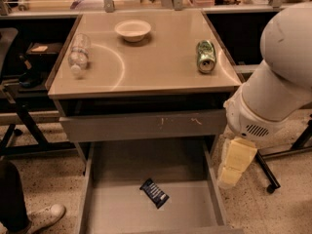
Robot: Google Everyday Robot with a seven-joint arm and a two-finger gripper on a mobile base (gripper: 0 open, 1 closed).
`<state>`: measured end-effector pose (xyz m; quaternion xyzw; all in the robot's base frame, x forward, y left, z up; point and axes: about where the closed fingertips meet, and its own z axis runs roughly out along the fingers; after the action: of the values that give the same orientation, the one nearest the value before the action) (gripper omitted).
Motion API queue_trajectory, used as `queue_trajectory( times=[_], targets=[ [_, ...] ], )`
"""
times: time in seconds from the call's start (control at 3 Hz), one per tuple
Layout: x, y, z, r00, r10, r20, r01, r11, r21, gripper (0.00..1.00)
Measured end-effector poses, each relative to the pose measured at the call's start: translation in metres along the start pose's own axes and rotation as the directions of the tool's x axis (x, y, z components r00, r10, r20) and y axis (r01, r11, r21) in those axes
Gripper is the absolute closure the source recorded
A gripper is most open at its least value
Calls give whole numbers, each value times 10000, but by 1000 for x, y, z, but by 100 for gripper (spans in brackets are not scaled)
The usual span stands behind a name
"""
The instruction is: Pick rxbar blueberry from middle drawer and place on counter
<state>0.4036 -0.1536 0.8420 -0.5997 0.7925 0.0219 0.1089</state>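
Note:
The rxbar blueberry (154, 193), in a dark blue wrapper with white markings, lies flat and at an angle on the floor of the open middle drawer (109, 211). The beige counter (161, 67) tops the cabinet above it. My gripper (229, 173), cream-coloured, hangs from the big white arm (278, 87) at the right. It sits just outside the drawer's right wall, to the right of and higher than the bar, not touching it.
On the counter are a green can (205, 55) at the right, a white bowl (132, 30) at the back and a clear bottle (78, 55) lying at the left. A closed grey drawer front with scratch marks (146, 126) sits above the open drawer. A person's shoe (46, 216) is at the lower left.

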Motion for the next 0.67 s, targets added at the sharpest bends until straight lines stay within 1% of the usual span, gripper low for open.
queue_trajectory(
  times=[0.33, 0.67],
  targets=[
    [-15, 27, 42, 9994, -202, 269, 214, 9986, -483, 0],
    [-29, 50, 97, 9986, -423, 314, 453, 9939, -1004, 0]
  ],
)
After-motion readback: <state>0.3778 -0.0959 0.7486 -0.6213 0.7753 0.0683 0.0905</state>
